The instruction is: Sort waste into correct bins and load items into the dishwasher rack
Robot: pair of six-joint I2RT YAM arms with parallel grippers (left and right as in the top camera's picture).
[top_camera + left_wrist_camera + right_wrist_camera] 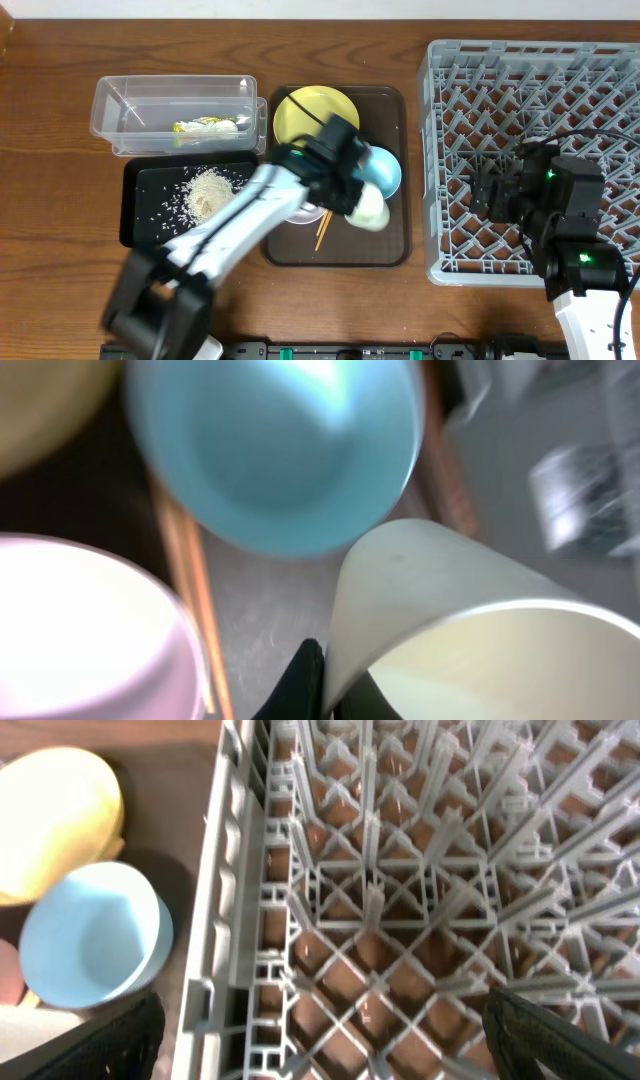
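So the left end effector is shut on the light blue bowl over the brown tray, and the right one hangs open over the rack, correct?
Not the light blue bowl: the left wrist view shows the left end effector shut on the small pale cup at its rim, with the bowl lying free beside it. The rest holds.

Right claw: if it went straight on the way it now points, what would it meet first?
Probably the upright pegs of the large grey plastic dishwasher rack: the open right claw points down into its lattice with nothing visible between, though depth is unclear.
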